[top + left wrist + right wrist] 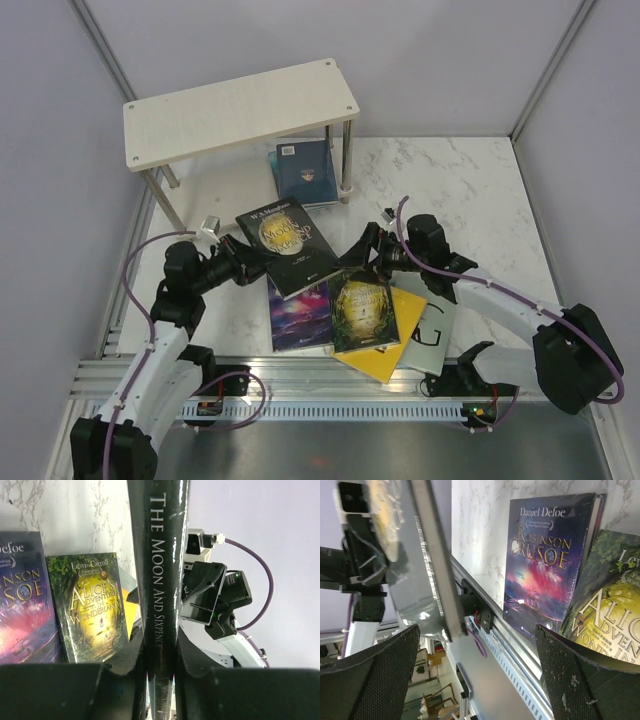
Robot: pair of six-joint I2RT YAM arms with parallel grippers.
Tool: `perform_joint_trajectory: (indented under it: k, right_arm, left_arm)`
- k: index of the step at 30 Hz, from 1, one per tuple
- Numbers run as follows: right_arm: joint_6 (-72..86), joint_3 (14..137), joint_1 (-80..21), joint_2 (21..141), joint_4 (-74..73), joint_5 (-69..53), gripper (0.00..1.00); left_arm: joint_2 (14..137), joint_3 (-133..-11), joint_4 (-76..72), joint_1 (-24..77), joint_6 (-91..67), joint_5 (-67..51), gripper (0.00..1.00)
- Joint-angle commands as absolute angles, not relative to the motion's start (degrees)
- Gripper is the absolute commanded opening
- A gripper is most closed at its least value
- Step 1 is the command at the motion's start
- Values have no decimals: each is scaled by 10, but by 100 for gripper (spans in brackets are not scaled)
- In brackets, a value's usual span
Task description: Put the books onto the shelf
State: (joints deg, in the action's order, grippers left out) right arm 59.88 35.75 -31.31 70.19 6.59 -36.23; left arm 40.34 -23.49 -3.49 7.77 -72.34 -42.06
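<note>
**On the table: dark book clamped in left gripper**

At the rear left of the marble table (450, 190), found the shelf (240, 112) standing on its pole legs. Beneath its right end, noted a teal-blue book (305, 172) lying flat. In front of the arms, recorded four books in an overlapping spread: purple book (298, 312) at left, green-gold book (362, 308) partly over it, yellow book (395, 350) under the green-gold one, grey "G" book (432, 325) at far right, touching the yellow. Above the purple book, observed the dark book (285, 238) held off the table, tilted, cover up. Confirmed left gripper (240, 262) closed narrowly on its spine edge, one finger on each cover. Just right of the dark book, found right gripper (368, 252) spread fully wide, gripping nothing, poised over the green-gold book.
</note>
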Motion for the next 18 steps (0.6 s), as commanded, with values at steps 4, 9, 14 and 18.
perform_joint_trajectory:
  k: [4,9,14,18]
  right_arm:
    - [684,323,-323,700,219,-367,98]
    - [744,294,-345,720,314,-361,89]
    - [804,280,-370,744,430,-345,73]
    - [825,270,-372,745,472,-321,56]
  left_arm:
    - [375,-192,-186,76,-824,-432,2]
    - [381,-164,-253,75,-863,-417,2]
    - [401,-157,-273,76,-869,-418,2]
    - [403,-149,-275,77,-870,-424,2]
